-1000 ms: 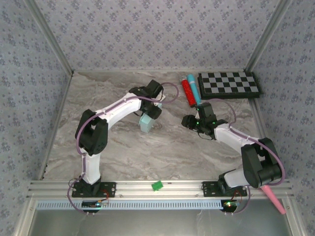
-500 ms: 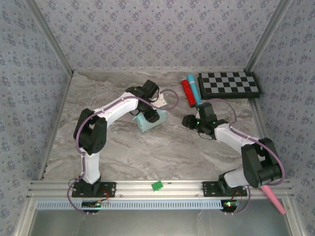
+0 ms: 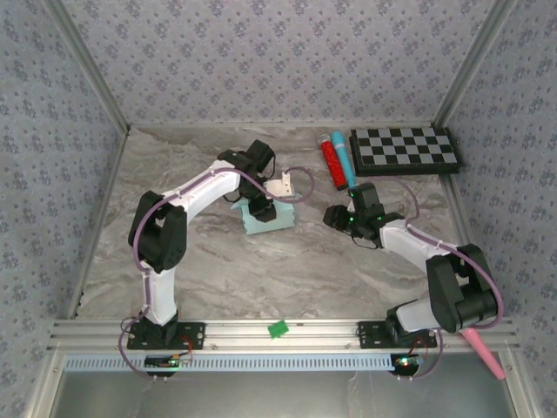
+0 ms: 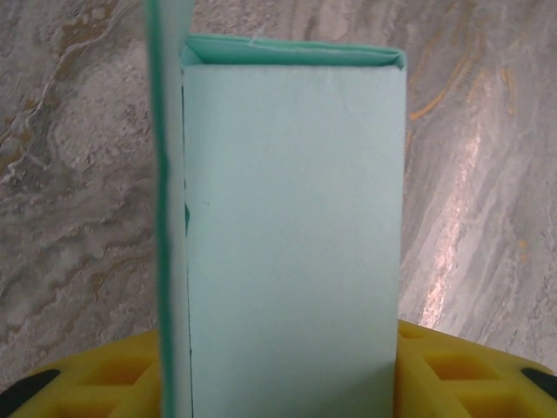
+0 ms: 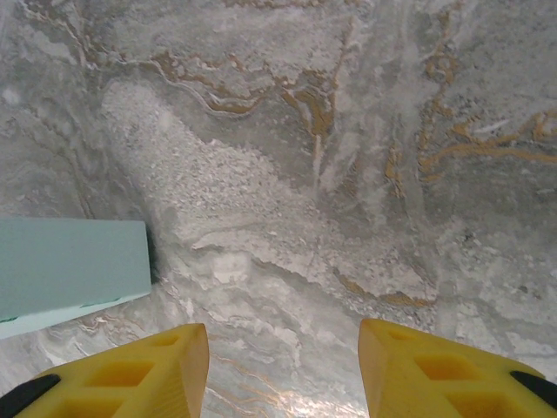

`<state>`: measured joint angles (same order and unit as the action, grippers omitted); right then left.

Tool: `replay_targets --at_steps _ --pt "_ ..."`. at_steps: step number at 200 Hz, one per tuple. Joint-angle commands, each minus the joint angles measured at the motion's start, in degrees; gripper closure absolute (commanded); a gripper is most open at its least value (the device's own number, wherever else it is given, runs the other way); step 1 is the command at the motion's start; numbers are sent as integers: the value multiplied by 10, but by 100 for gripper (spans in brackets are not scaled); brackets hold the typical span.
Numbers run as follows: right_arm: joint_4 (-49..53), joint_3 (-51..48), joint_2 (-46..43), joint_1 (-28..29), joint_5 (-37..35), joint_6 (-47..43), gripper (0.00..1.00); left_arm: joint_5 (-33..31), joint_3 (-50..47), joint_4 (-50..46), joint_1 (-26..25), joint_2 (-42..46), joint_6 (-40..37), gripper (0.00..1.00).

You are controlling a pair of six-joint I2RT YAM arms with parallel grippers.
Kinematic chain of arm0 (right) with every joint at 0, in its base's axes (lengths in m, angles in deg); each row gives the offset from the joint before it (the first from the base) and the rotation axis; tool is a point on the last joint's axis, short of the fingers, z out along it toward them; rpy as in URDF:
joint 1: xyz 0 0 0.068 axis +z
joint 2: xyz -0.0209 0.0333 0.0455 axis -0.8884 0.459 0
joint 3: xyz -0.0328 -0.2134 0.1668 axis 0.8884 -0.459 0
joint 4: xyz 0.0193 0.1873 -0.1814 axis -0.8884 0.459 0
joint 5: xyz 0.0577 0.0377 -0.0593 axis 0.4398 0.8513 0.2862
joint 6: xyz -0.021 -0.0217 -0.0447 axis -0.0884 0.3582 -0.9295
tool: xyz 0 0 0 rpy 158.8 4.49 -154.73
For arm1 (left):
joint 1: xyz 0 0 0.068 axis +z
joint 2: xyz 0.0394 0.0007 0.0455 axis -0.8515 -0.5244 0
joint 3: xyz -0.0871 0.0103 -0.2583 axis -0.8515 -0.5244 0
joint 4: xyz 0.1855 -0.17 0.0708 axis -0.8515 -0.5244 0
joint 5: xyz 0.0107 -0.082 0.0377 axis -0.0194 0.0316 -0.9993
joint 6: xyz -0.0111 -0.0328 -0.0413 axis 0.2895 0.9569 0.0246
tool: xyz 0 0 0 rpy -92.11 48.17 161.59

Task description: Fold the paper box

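The paper box (image 3: pixel 271 221) is found about the middle of the table, already raised into a small rectangular body and laid with one long face up. It is clamped by the left gripper (image 3: pixel 264 209), which is bent down over it from the far side. In the left wrist view the box is seen wedged between the yellow fingers (image 4: pixel 87 383), and a thin strip of card, taken to be a loose flap, stands edge-on along its left side. The right gripper (image 3: pixel 338 216) is held low over bare table just beside the box, towards the right edge. Its jaws are parted and nothing is between them. One end of the box is caught at the left of the right wrist view. The step in hand is judged to be the turning of the part-folded box to set it square on the table. The box would then need to be kept steady while the free gripper is brought in against a flap without the thin card being crushed.
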<state>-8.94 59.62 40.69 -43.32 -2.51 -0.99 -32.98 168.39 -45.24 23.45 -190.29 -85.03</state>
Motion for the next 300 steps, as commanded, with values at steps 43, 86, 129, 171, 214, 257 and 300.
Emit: replay_targets --at_steps 43,86,129,171,214,257,300 --pt "8 -7 -8 -6 1 -10 49 39 -11 7 -5 12 -85 46" --pt "12 -9 -8 -6 0 -11 49 25 -1 19 -7 15 -57 35" --pt "9 -9 -8 -7 1 -11 49 24 7 13 -11 32 -42 23" --pt "8 -6 -6 -8 5 -11 48 28 6 6 -19 57 -38 17" --pt "21 16 -3 -8 10 -48 48 28 6 4 -23 95 5 9" --pt "56 59 0 -8 16 -96 48 -4 -50 99 -1 174 141 7" --pt "92 126 17 -8 40 -150 48 -34 -133 181 47 259 294 7"
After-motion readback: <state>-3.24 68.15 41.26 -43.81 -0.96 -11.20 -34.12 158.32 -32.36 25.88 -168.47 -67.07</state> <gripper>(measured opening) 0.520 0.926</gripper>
